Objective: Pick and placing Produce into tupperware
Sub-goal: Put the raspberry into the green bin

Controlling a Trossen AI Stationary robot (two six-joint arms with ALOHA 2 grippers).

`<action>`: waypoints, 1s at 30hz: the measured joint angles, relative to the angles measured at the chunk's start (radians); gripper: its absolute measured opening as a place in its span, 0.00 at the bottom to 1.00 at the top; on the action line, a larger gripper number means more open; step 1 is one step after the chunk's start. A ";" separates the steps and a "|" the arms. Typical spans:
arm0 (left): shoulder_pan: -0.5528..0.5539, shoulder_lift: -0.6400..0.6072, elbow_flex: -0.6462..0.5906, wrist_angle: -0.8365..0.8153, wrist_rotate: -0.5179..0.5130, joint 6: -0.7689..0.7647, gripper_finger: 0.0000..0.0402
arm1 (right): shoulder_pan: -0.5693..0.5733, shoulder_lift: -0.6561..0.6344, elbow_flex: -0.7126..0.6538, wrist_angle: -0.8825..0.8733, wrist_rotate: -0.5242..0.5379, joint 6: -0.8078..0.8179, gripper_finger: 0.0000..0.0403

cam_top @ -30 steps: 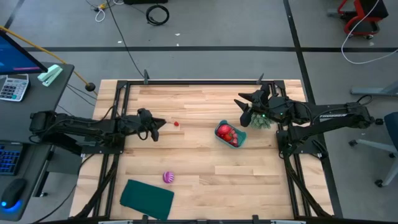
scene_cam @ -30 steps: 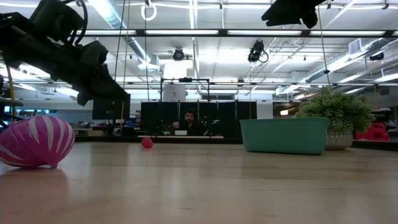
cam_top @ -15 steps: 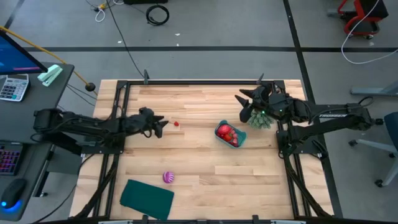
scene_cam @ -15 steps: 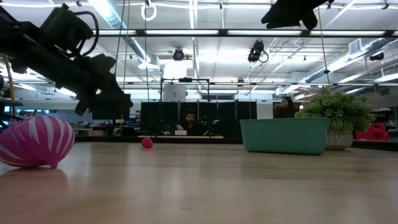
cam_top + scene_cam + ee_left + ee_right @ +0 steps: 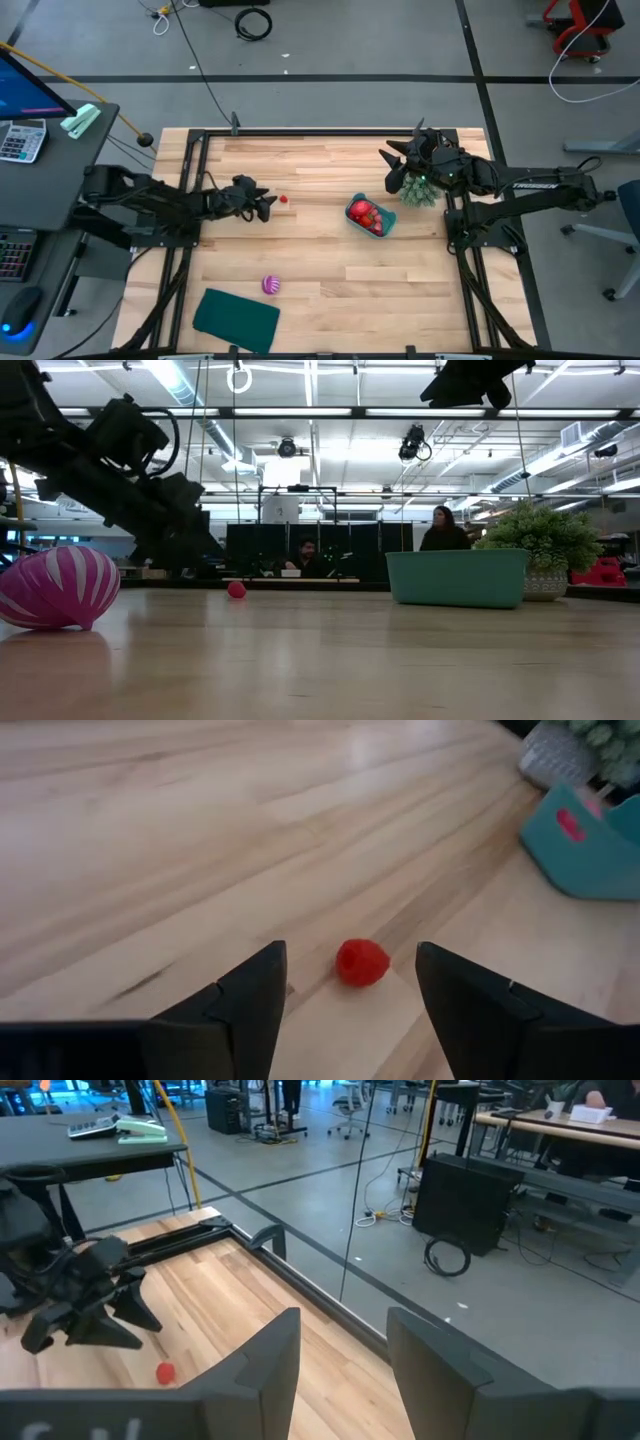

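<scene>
A tiny red round piece (image 5: 362,963) (image 5: 283,199) lies on the wooden table just ahead of my left gripper (image 5: 350,955) (image 5: 268,206), which is open and low, its fingers to either side without touching it. The teal tupperware (image 5: 371,216) (image 5: 458,577) stands right of centre with bigger red fruits (image 5: 364,211) in it. A purple-and-pink striped ball (image 5: 270,285) (image 5: 58,586) rests near the front. My right gripper (image 5: 345,1330) (image 5: 392,160) hangs open and high over the far right, with nothing between its fingers.
A green bushy clump (image 5: 418,190) in a pot stands just right of the tupperware. A flat dark teal sheet (image 5: 236,317) lies at the front left. Black frame rails (image 5: 190,160) run along the table's sides. People (image 5: 443,528) are in the room beyond the far edge.
My left gripper has moved toward the table's right edge and down, closing in on the tiny red piece, and its fingers have opened. The red piece has stayed where it was. A person has walked into view behind the tupperware.
</scene>
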 joint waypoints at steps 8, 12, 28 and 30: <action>0.000 0.163 0.012 0.210 -0.001 0.059 0.58 | 0.000 0.000 0.000 0.000 0.000 0.000 0.40; -0.009 0.246 0.072 0.195 0.000 0.072 0.59 | 0.000 0.000 0.000 0.000 0.000 -0.001 0.40; -0.014 0.433 0.234 0.034 -0.009 0.170 0.62 | 0.000 0.000 0.000 -0.001 0.000 -0.027 0.40; -0.014 0.433 0.233 0.030 -0.010 0.155 0.62 | 0.000 0.000 0.000 -0.001 0.000 -0.027 0.40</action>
